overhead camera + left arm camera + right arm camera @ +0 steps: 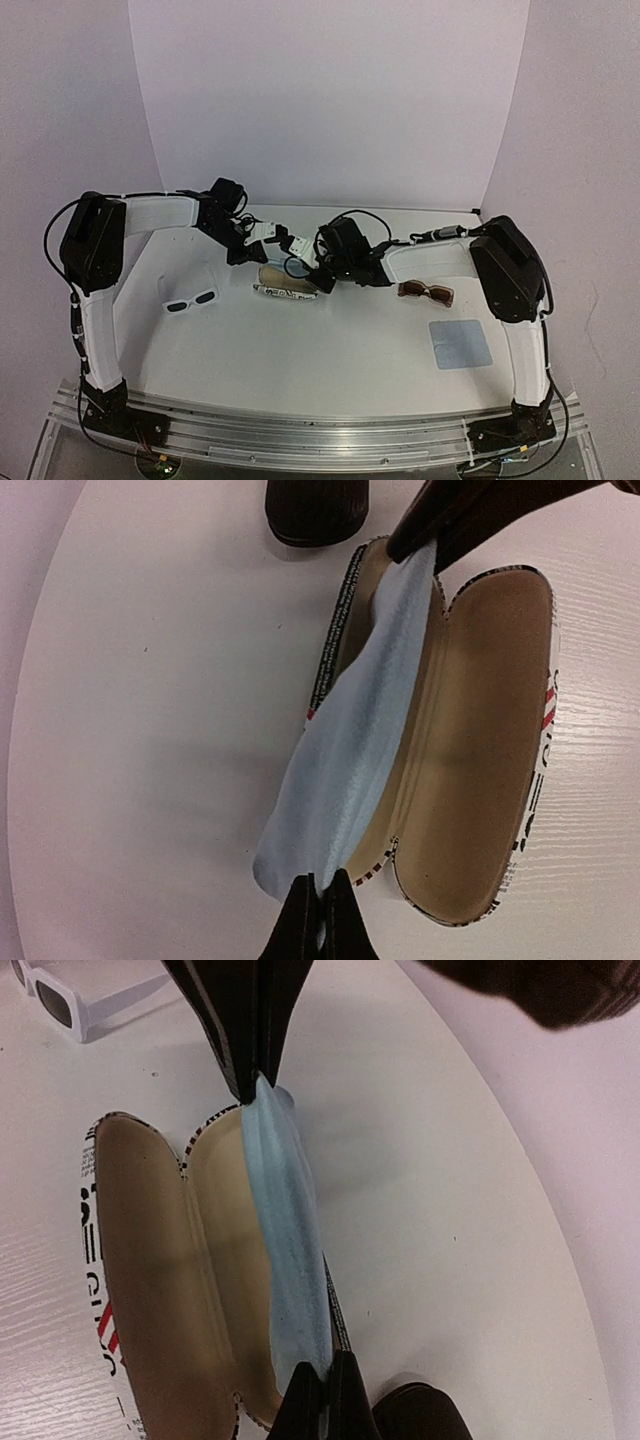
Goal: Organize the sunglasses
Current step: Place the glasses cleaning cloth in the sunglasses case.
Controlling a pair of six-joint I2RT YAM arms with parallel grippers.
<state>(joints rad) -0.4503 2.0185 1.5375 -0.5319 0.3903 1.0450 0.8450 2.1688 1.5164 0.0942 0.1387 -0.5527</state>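
Two grippers are busy with one pale blue cloth (340, 750), and I see each of them holding one end. On my left wrist camera the left gripper (320, 920) has its fingers pressed together on the near end of the cloth. On my right wrist camera the right gripper (322, 1400) pinches the opposite end in the same way. The cloth is stretched between them along one half of the striped case (490, 740), which lies open on the surface (330, 350) with its beige lining up. I cannot tell if the cloth touches the lining. The other half of the case has nothing in it. A black case (315, 510) stands just beside the right gripper, at the far end of the striped one.

Both pairs are outside the case. The white sunglasses (190, 300) lie flat on the surface to the left of the striped case, near the left arm. The brown sunglasses (425, 291) lie to the right, close under the right forearm. A second cloth (460, 344) lies flat nearer to me, just in front of the brown pair.
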